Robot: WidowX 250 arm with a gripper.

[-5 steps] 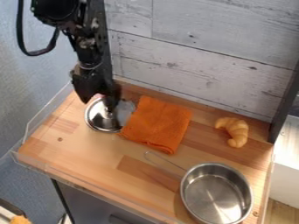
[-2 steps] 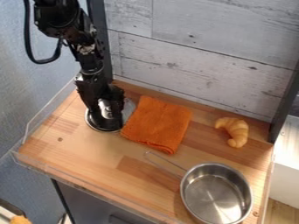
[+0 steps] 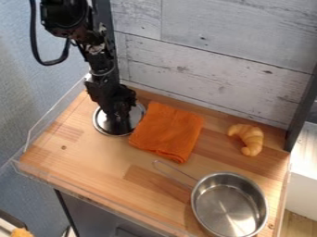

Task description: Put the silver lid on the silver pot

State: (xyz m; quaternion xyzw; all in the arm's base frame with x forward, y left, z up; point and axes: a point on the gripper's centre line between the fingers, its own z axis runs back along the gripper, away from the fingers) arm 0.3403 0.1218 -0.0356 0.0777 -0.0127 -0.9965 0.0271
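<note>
The black gripper (image 3: 119, 113) hangs down over the silver lid (image 3: 106, 128) at the left of the wooden surface, hiding the lid's middle and its knob. Around the gripper, the lid's shiny rim shows, just left of the orange cloth. The silver pot (image 3: 229, 207) stands upright at the lower right, uncovered, with its thin handle pointing up and left.
An orange cloth (image 3: 166, 132) lies between the lid and the pot's handle. A croissant (image 3: 249, 139) rests at the right, behind the pot. The wooden surface (image 3: 80, 162) has a clear low guard along its left and front edges, and a plank wall behind.
The gripper has come down over the lid, then moved slightly right. The lid has shifted a little the same way. Cloth, croissant and pot have stayed put.
</note>
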